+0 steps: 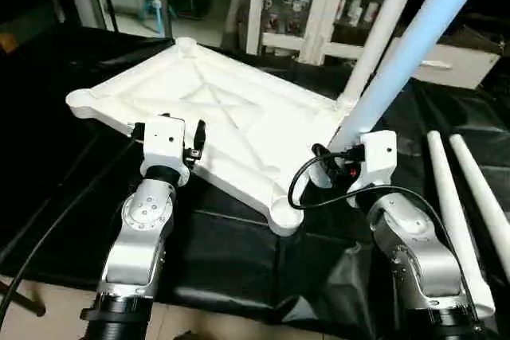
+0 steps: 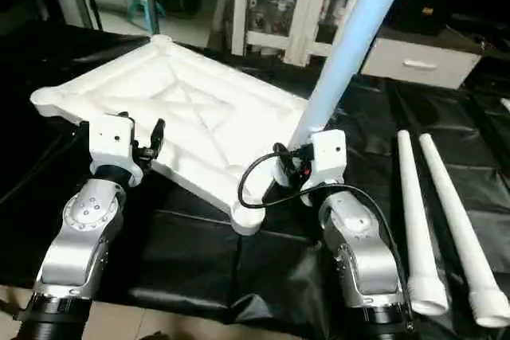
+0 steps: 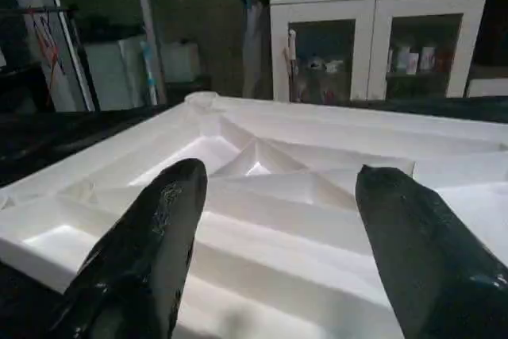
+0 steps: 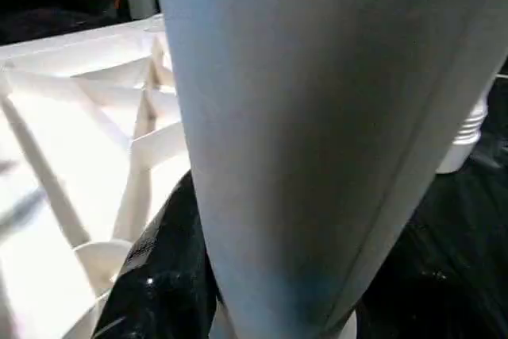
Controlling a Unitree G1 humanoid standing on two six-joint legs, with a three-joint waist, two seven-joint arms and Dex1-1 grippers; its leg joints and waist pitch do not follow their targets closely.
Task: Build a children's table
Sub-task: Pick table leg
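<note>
White hollow plastic — light, stiff, slick — so my right gripper clamps one leg low, near its base. Ribbed-side-up, the tabletop lies mid-worktable; my left gripper gapes empty at its near edge.

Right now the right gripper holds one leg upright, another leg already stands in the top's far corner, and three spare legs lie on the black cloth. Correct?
Not quite: two spare legs lie on the black cloth, not three, as the right eye view shows. The rest stands: the right gripper holds one leg upright, and another leg stands in the far corner of the top.
</note>
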